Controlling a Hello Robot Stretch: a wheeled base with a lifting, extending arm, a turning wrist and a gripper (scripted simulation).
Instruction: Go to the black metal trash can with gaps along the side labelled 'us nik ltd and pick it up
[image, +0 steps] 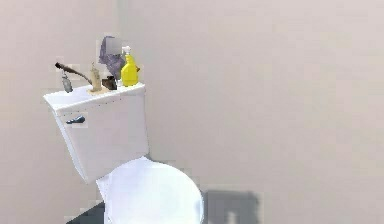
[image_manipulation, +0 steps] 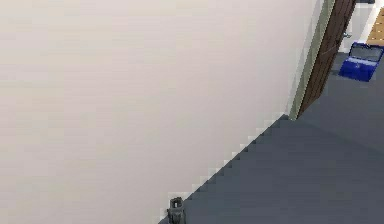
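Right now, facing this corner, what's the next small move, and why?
Probably turn the base in place toward the arm side. Ahead, a toilet stands in the corner of two walls with a yellow spray bottle on its tank, so going forward looks like a dead end. The dark floor runs along the wall to a doorway at the arm side view's upper right, likely more room to search.

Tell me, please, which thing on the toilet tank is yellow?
The spray bottle at the tank's right end; the things left of it are grey, tan or dark brown.
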